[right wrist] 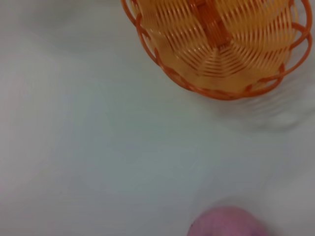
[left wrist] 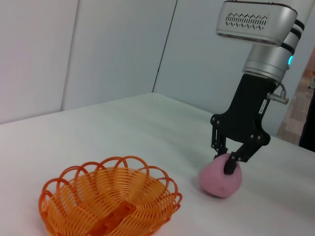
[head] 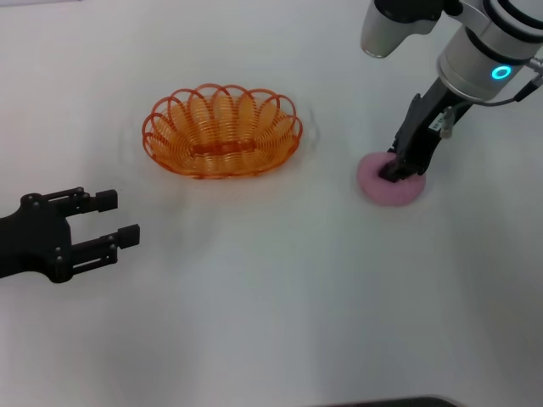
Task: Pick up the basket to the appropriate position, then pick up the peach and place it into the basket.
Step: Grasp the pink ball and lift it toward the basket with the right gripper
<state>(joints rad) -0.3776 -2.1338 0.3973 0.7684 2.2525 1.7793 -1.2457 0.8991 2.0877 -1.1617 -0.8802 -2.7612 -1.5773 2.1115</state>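
Peach (head: pixel 389 188) on table under right tool (head: pixel 397 172), basket (head: pixel 222 130) nearby

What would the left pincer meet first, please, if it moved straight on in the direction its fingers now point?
Likely the basket: the left pincer points across bare table towards its front edge, though depth is uncertain.

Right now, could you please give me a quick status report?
Right gripper down on the peach, fingers straddling it. Left gripper open, idle. Basket empty on the table; path clear.
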